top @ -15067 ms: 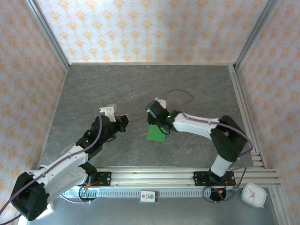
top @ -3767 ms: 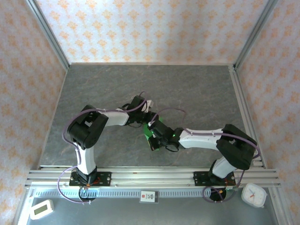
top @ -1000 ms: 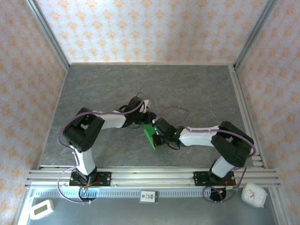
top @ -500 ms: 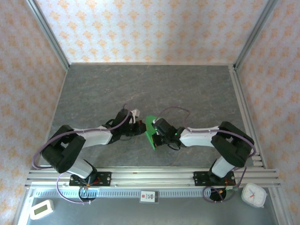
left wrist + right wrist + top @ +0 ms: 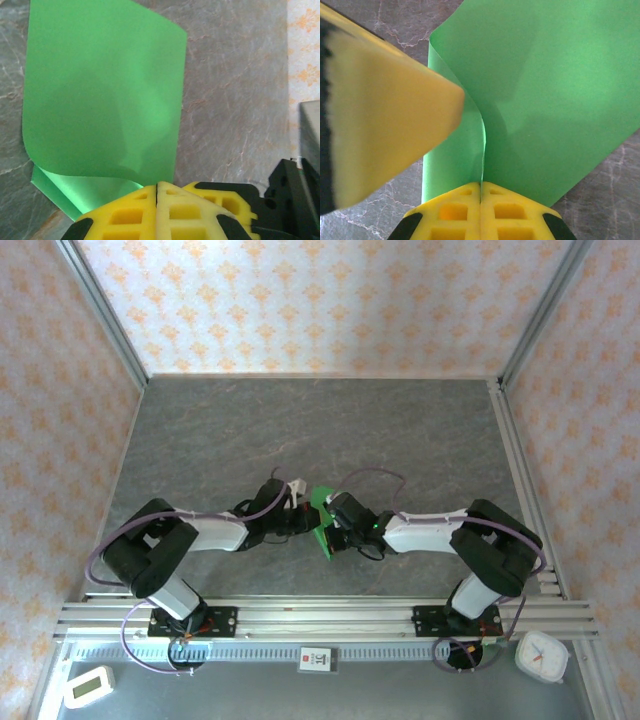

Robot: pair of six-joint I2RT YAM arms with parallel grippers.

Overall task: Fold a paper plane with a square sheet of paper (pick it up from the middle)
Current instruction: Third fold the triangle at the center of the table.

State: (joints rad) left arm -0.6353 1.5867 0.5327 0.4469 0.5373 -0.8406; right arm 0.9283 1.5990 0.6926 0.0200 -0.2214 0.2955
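Paper position: the square sheet of paper [image 5: 321,537] sits just below the centre of the overhead frame on the grey table [image 5: 300,430], caught between the two grippers where they meet tip to tip. It is not flat; it is bent over on itself, with one leaf standing off the surface.

Right gripper [image 5: 481,186]: clenched. In its wrist view the yellow pads meet at the bottom centre of the frame, and the curled fold of the sheet runs straight down into the seam between them. One green leaf spreads to the upper right and a narrower one falls to the lower left. The sheet is held at this fold.

Left gripper [image 5: 157,187]: closed pad against pad, at the bottom centre of its own view. The sheet fills the upper left and centre of that frame. Its upper leaf curls over a lower layer that shows at the lower left, and the near edge comes down to the fingertips. No green shows in the seam, so a pinch cannot be confirmed. In the right wrist view, one of its fingers [image 5: 385,115] crosses the left of the frame, its tip against the folded leaf.
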